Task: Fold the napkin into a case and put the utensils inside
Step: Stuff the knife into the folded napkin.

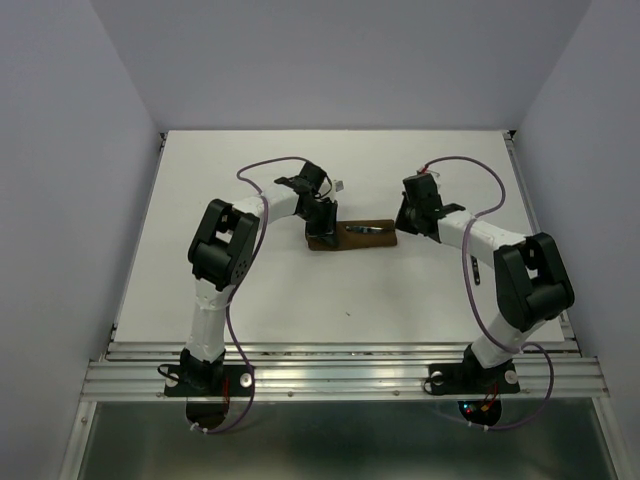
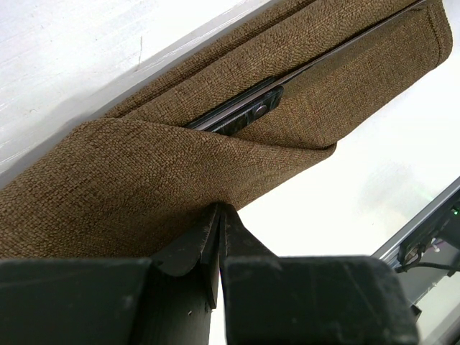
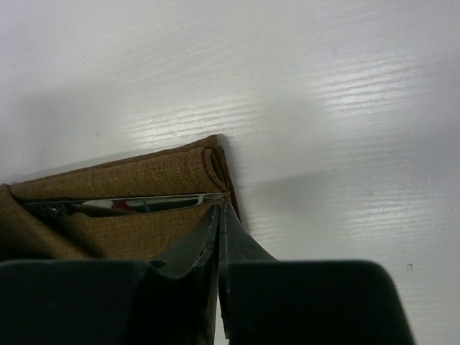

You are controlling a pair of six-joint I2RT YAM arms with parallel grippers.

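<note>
Your left hand (image 2: 218,215) has its fingers pressed together on the near edge of the case (image 2: 144,180). It pinches the top layer of cloth so that it rises in a loose peak, most likely to hold the pouch mouth open and stop the brown cloth sliding on the counter (image 3: 323,108). A utensil (image 2: 248,115) lies in the slot beneath that lifted layer. Its dark handle end shows where the two layers part, and a thin bright line runs on toward the far end. Your right hand (image 3: 221,212) sits at the opposite short end of the case, its fingers drawn together with only a hairline slit between them. They meet just where the silver tip of the utensil reaches the rolled hem, which reads as guiding or seating the metal lengthwise. You cannot tell from here whether the metal, the cloth, or nothing at all is between them. The overhead view gives you what neither wrist camera does: the case lies flat near the middle of the counter with one arm at each end and the two hands facing each other along its length. Only the left wrist view shows the lifted layer and the handle, but all three views show the bright metal running inside the fold. No view tells you whether the knife and the fork are both in.
</note>
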